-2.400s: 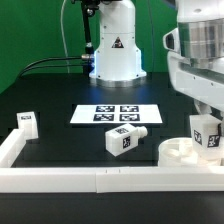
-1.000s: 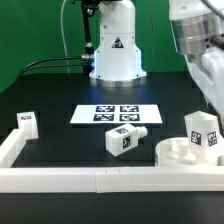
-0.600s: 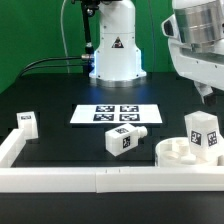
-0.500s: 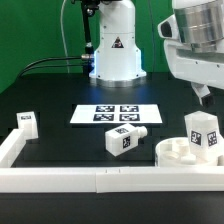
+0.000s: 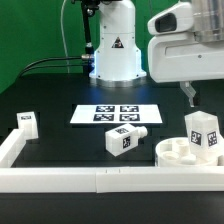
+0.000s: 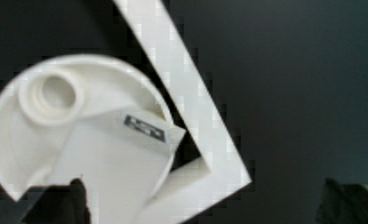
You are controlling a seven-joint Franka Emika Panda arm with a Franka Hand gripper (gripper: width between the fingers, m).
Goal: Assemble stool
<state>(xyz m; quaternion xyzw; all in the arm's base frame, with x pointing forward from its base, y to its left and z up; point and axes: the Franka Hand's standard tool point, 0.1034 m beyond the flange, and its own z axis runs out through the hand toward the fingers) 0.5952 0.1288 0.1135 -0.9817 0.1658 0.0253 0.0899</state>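
The round white seat disc (image 5: pixel 176 152) lies at the exterior view's right, against the rail, and one tagged leg (image 5: pixel 203 133) stands upright in it. My gripper (image 5: pixel 190 97) hangs open above and behind that leg, clear of it and holding nothing. In the wrist view the seat disc (image 6: pixel 48 115) and the upright leg (image 6: pixel 142 126) lie below me, with my two fingertips (image 6: pixel 56 203) dark at the frame's edge, wide apart. A second leg (image 5: pixel 124 138) lies on its side mid-table. A third leg (image 5: pixel 25 123) stands at the exterior view's left.
A long white border rail (image 5: pixel 100 178) runs along the front and up the left side, also seen as the rail (image 6: pixel 177 75) beside the seat. The marker board (image 5: pixel 118 114) lies flat behind the loose leg. The robot base (image 5: pixel 113 50) stands at the back.
My gripper has let go of the leg standing in the seat disc, risen, and turned. The leg stays upright; the other parts have not moved.
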